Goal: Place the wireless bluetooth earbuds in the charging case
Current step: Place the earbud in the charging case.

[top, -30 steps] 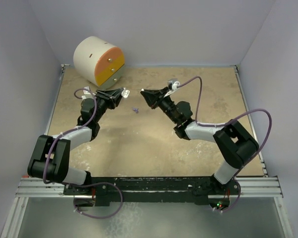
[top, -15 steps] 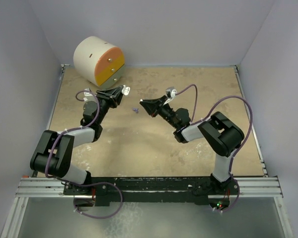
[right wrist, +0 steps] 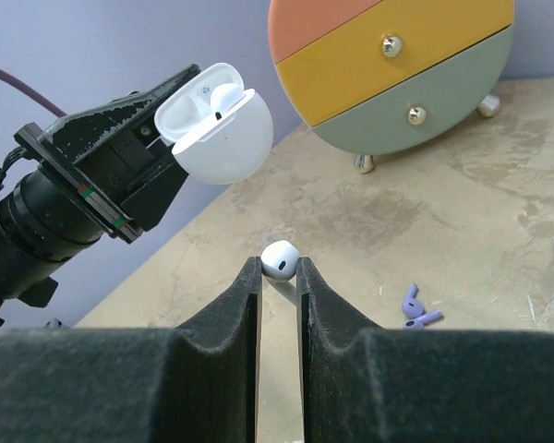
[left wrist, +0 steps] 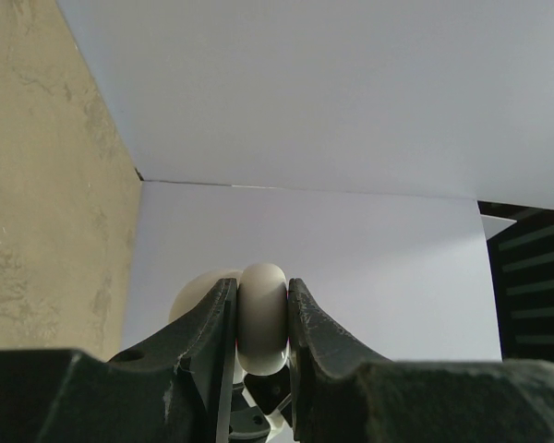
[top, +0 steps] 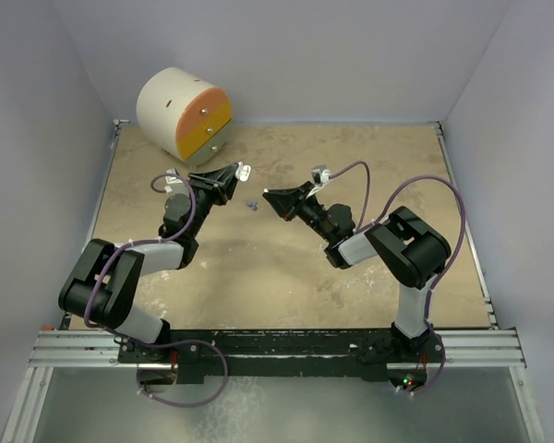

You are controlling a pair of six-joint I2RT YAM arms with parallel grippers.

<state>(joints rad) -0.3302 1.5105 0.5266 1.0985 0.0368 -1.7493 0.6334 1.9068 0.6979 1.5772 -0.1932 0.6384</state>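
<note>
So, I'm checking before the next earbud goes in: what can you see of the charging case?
The charging case is a smooth, glossy white rounded shell, seemingly plastic. Its lid is open and one white earbud sits inside. The left gripper clamps its sides, holding it tilted in the air above the table.

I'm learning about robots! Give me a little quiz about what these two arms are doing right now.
1. True or false: the charging case held in the left gripper has its lid shut.
2. Pick one: what do the jaws of the right gripper hold? A) a white earbud B) a purple earbud C) nothing
3. Fill in: ___ earbud already sits inside the case.

Key
1. False, the lid is open.
2. A
3. One
</note>
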